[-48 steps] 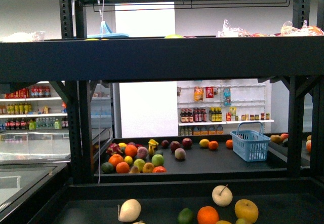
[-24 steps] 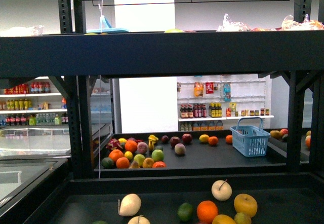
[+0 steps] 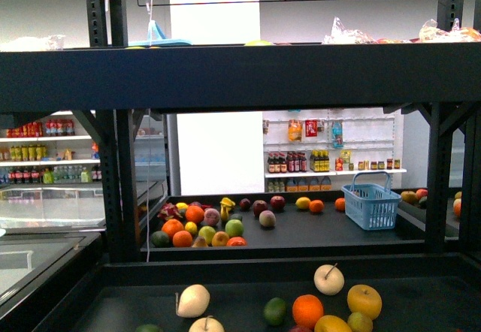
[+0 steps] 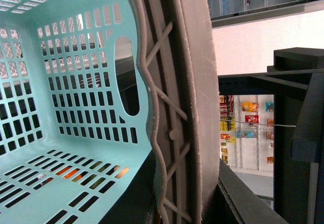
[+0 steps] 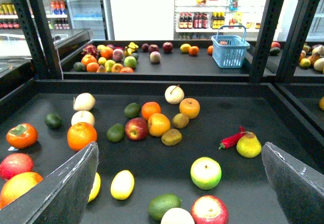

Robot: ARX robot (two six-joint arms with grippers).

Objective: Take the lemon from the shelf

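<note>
Front view: the shelf (image 3: 240,76), a black metal rack, fills the frame. Its broad upper tier crosses overhead, perforated uprights stand at both sides, and two fruit-strewn trays lie below, with a blue basket (image 3: 371,208) on the farther tray. Neither arm shows here, and the lemon does not show either. Left wrist view: a teal basket (image 4: 61,107) sits right against the camera. The left gripper (image 4: 187,133) shows only one grey ribbed finger, lying along the teal basket's outer wall, and its partner is hidden, so I cannot tell whether it is clamped. Right wrist view: the right gripper (image 5: 179,148) is spread wide and holds nothing, hovering above the nearer tray. The fruit that best fits the lemon (image 5: 122,184), a pale yellow oval, lies on that tray, well apart from the blue basket and far nearer the robot, close to one grey finger. A second yellow fruit (image 5: 94,186) sits just beside it, half hidden by that finger, and a lime (image 5: 164,206) lies near. The likely trouble is closing on the wrong yellow fruit, or nudging the smooth lemon so that it rolls into its neighbours. Bare tray opens on the lemon's blue-basket side, giving a finger room. The tray's raised rim, the uprights and the tier overhead bound any lift.
</note>
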